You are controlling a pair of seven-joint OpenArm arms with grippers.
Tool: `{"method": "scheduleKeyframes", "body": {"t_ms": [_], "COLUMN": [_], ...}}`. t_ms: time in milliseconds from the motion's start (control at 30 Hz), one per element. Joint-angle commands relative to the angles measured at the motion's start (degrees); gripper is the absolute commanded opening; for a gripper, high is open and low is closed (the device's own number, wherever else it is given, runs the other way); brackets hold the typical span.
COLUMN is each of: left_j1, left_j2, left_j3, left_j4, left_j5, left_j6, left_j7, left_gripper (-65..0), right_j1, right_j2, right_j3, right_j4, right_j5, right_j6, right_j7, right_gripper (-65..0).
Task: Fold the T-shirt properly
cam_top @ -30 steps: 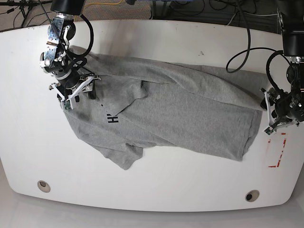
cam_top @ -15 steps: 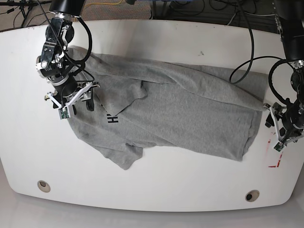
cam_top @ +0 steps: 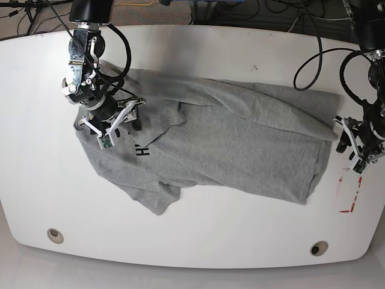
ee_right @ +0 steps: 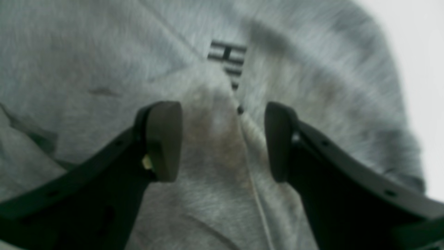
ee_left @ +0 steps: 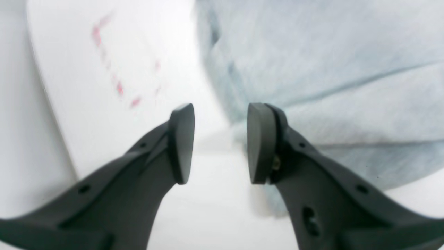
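Two end effectors work at opposite ends of the T-shirt [cam_top: 222, 144], which lies crumpled and spread across the middle of the white desk [cam_top: 198, 241]. The right end effector [ee_right: 222, 139] hangs over the shirt's 9 o'clock end, its jaws spread apart with grey cloth below the gap and nothing pinched; the black printed letters [ee_right: 227, 59] sit just beyond its fingertips. The left end effector [ee_left: 218, 142] is at the shirt's 3 o'clock edge, jaws parted with only bare desk showing between them; the grey hem lies just beside its one finger [ee_left: 260, 142], though contact cannot be told. Red marks [cam_top: 352, 192] on the desk lie near it, toward 5 o'clock.
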Motion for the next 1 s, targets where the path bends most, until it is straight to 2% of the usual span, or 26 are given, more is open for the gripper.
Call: {"method": "scheduleKeyframes", "body": {"t_ms": [0,133,300,800,900,967], "left_j1": [-1.1,-0.1,1.8,2.6,2.9,3.2], "left_j2": [-1.0,-1.0,-1.0,-1.0,-1.0,-1.0], "left_j3": [-0.3,-1.8,-4.3,-4.3,-4.3,-4.3], "left_j4": [1.0,1.0,1.0,0.9,0.8,0.9], "left_j5": [-1.1,-1.1,-1.1,-1.0,-1.0,-1.0], "left_j6": [0.0,0.0,0.0,0.0,0.0,0.0], "left_j7": [-1.7,-1.7,-1.7,-1.7,-1.7,-1.7], "left_gripper": [-43.2,-43.2,-43.2,-43.2,-43.2,-43.2], "right_j1": [1.3,2.2,2.5,5.5,5.8,5.8], "right_j2": [0.6,0.6,1.0,1.1,1.1,1.1], "right_j3": [-1.1,-1.9,-3.7,-3.7,-3.7,-3.7], "right_j4": [-1.5,-2.7,-3.6,-8.7,-8.8,-8.8], "right_j5": [0.5,0.5,0.5,0.5,0.5,0.5], "right_j6": [-0.1,-0.1,-0.1,0.2,0.2,0.2], "right_j7": [1.7,3.3,4.4,4.7,4.7,4.7], "right_gripper": [-22.0,-17.6,-17.6,-18.2,-24.6,-32.0]}}
